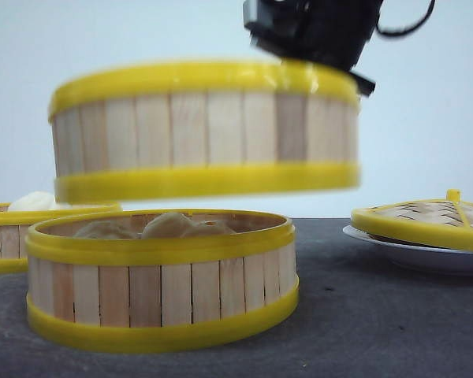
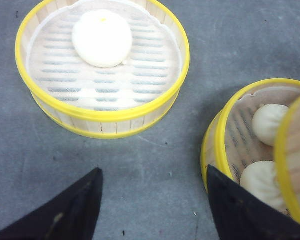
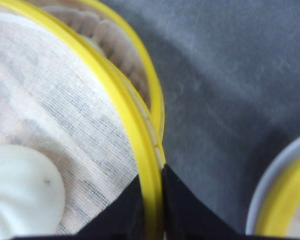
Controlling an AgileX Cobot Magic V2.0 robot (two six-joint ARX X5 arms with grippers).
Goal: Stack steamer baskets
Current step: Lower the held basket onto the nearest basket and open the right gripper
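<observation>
A steamer basket (image 1: 205,130) hangs in the air, slightly tilted, just above a second steamer basket (image 1: 162,279) that holds several dumplings. My right gripper (image 3: 152,200) is shut on the raised basket's yellow rim (image 3: 140,135), one finger inside on the cloth liner, one outside. The raised basket holds a white bun (image 3: 20,195). A third steamer basket (image 2: 102,65) with one bun (image 2: 102,37) stands on the table at the left, also seen at the front view's left edge (image 1: 16,236). My left gripper (image 2: 152,200) is open over bare table, between that basket and the dumpling basket (image 2: 245,145).
A flat yellow-rimmed woven lid (image 1: 430,216) lies on a white plate (image 1: 418,256) at the right. The dark grey table (image 1: 378,323) shows in front and between the baskets.
</observation>
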